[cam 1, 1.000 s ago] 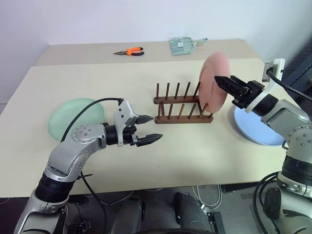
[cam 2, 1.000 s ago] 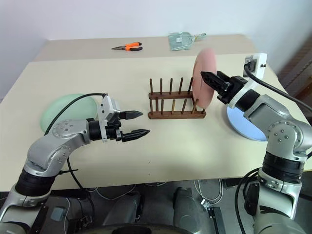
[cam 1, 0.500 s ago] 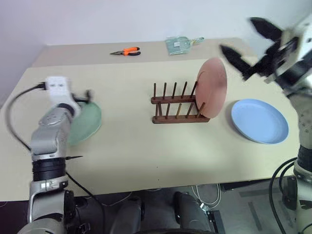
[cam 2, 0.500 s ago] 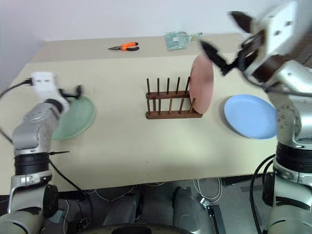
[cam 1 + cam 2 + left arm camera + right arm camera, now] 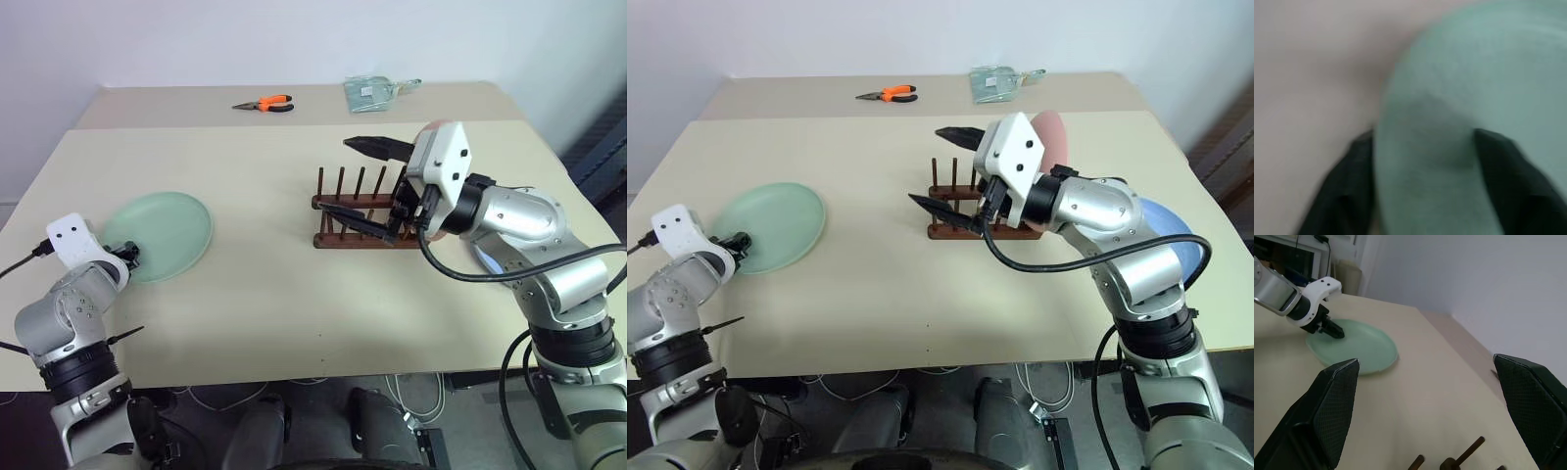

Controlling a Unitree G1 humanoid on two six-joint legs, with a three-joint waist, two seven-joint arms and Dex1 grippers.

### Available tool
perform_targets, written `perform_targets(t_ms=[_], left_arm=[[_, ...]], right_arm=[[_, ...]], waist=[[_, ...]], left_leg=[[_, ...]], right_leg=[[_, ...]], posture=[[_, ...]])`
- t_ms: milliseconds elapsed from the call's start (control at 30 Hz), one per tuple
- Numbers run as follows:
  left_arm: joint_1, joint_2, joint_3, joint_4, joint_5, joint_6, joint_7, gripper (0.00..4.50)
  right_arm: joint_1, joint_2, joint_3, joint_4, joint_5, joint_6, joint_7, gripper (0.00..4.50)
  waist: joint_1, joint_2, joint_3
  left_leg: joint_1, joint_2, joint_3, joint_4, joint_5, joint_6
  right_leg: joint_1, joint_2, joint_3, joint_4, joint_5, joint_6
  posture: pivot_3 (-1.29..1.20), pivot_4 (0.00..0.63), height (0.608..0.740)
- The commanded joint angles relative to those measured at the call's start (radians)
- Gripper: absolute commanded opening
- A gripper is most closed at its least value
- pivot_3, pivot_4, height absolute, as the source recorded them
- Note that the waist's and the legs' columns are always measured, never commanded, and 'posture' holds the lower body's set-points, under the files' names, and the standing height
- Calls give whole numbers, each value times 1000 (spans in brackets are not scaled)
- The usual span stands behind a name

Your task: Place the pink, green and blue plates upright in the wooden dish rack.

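The green plate point(image 5: 162, 233) lies flat at the table's left. My left gripper point(image 5: 127, 257) is at its near-left rim, and in the left wrist view its two black fingers point(image 5: 1347, 186) sit against either side of the green rim point(image 5: 1425, 161), closing on it. The pink plate point(image 5: 1055, 132) stands upright at the right end of the wooden dish rack point(image 5: 338, 203). My right gripper point(image 5: 364, 184) hangs wide open above and in front of the rack, holding nothing. The blue plate point(image 5: 1171, 230) lies flat right of the rack, mostly hidden behind my right arm.
Orange-handled pliers point(image 5: 265, 102) and a clear dustpan point(image 5: 372, 91) lie on the second table at the back. Bare tabletop point(image 5: 265, 284) stretches between the green plate and the rack.
The right gripper let go of the pink plate, left it standing in the rack, opened wide and swung left over the rack. The left arm swung out left and is closing on the green plate's rim.
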Motion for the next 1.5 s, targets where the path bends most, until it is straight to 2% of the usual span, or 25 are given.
perform_targets(t_ms=[33, 67, 100, 300, 433, 600, 700, 833, 900, 967, 1033, 1133, 1267, 1300, 1433, 1500], left_arm=[[-12, -10, -30, -42, -32, -45, -44, 781], [-20, -14, -50, -55, -37, -79, -68, 283], [-33, -22, -77, -75, -51, -114, -99, 110], [-156, -76, -228, -196, -94, -243, -193, 110], [-252, -99, -341, -264, -132, -223, -221, 110], [-300, -140, -384, -300, -188, -179, -208, 110], [-296, -144, -403, -317, -201, -173, -208, 0], [-287, -146, -390, -313, -222, -168, -195, 0], [-283, -140, -388, -311, -222, -174, -199, 0], [-309, -163, -329, -296, -249, -218, -178, 718], [-338, -164, -261, -263, -251, -284, -144, 1507], [-317, -94, -222, -198, -187, -397, -165, 2871], [-132, 53, -397, -186, -67, -518, -375, 2871], [-67, 77, -455, -207, -69, -524, -448, 2871], [104, 154, -603, -292, -111, -518, -675, 2871], [167, 201, -666, -343, -126, -504, -772, 2871]], right_arm=[[-1, -11, 14, -22, -33, 4, 17, 4500], [1, -18, 25, -19, -53, -5, 23, 4500], [1, -19, 34, -14, -75, -14, 25, 4500], [-46, -12, 164, 45, -310, -162, 26, 4500], [-67, 16, 246, 118, -470, -254, -5, 4500], [-97, 62, 292, 225, -647, -342, -77, 4500], [-96, 72, 308, 287, -726, -397, -104, 3617], [-95, 84, 283, 297, -760, -408, -114, 1779], [-90, 78, 277, 295, -774, -423, -108, 723], [-81, 70, 269, 290, -792, -451, -114, 0], [-69, 68, 246, 281, -791, -469, -123, 0], [-43, 116, 136, 225, -660, -412, -129, 0], [-18, 236, -71, 85, -298, -133, -116, 0], [-27, 285, -150, 53, -157, -25, -158, 0], [-59, 392, -362, -9, 240, 272, -325, 0], [-63, 414, -422, -19, 371, 357, -409, 0]], waist=[[3, 0, 0], [5, 0, 0], [6, -1, 0], [1, -2, 1], [-20, -2, 1], [-25, -2, 1], [-23, -2, 1], [-22, -2, 1], [-22, -2, 1], [-22, -2, 1], [-21, -3, 1], [-23, -3, 2], [-25, -1, 1], [-23, -1, 1], [-16, 0, 2], [-21, 1, 2]], left_leg=[[0, 0, 0, 0, 0, 0], [0, 0, 0, 0, 0, 0], [-1, 0, 0, 1, 0, -1], [-2, -1, 0, 1, 0, -1], [-1, 0, 1, -1, 0, -1], [-1, 0, 2, -1, 1, -1], [-1, 0, 1, -1, 1, -1], [-1, 0, 1, 0, 1, -1], [-1, 0, 1, 0, 1, -1], [-1, 0, 1, 0, 1, -1], [-1, 0, 1, 0, 1, -1], [-1, 0, 1, 0, 1, -1], [1, 0, 2, -3, 1, -1], [0, 0, 2, -3, 1, -1], [-2, 0, -1, -1, 0, 0], [-2, 1, -2, -1, 0, 0]], right_leg=[[0, 0, 0, 0, 0, 0], [0, 0, 0, 0, 0, 0], [0, 0, 0, 0, 0, 0], [1, 0, -1, -2, 0, 0], [-1, 0, 0, -1, 1, -1], [-1, 0, 1, -1, 1, -1], [-1, 1, 1, -1, 1, -1], [0, 1, 1, -1, 1, -1], [0, 1, 1, -1, 1, -1], [0, 1, 1, -1, 1, -1], [0, 1, 1, -1, 1, -1], [0, 1, 1, -1, 1, -1], [-1, 3, 4, -1, 1, -2], [-1, 2, 3, -1, 1, -2], [0, 2, 3, -2, 0, -6], [-1, 2, 3, -2, 0, -7]], posture=[[0, 150, 740], [0, 150, 740], [0, 150, 740], [0, 150, 740], [0, 150, 740], [0, 150, 740], [0, 150, 740], [0, 150, 740], [0, 150, 740], [0, 150, 740], [0, 150, 740], [0, 150, 740], [0, 150, 740], [0, 150, 740], [0, 150, 740], [0, 150, 740]])
